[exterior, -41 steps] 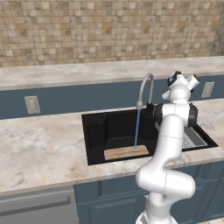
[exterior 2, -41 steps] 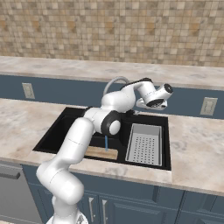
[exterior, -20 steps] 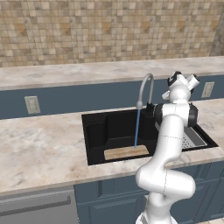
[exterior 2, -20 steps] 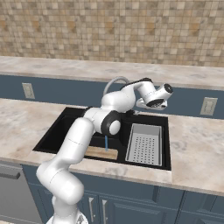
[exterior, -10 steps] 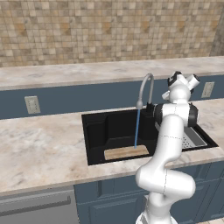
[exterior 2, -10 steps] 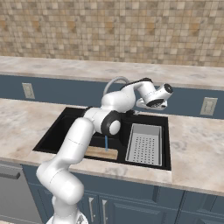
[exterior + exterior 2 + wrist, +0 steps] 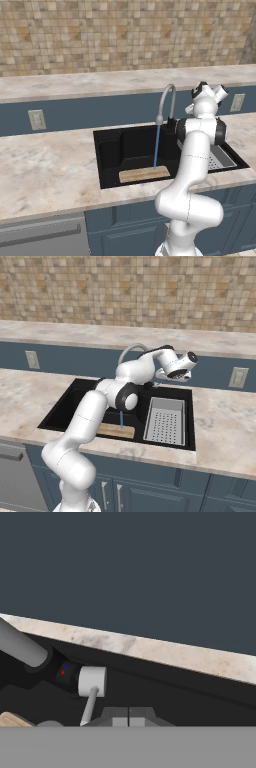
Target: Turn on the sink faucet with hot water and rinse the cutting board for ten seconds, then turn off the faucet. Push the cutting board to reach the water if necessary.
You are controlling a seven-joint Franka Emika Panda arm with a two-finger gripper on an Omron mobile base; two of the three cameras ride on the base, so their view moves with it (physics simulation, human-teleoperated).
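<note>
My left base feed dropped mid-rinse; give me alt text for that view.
Water runs in a thin blue stream from the faucet onto the right part of the cutting board, which lies flat at the front of the black sink. The white arm rises in front of the sink's right side, its hand raised just right of the faucet.

The cutting board (image 7: 144, 174) lies in the sink (image 7: 112, 150) at its front wall, right under the water (image 7: 156, 146). The sink faucet (image 7: 166, 102) stands behind the basin, and the drain tray (image 7: 165, 420) sits on the right side.
</note>
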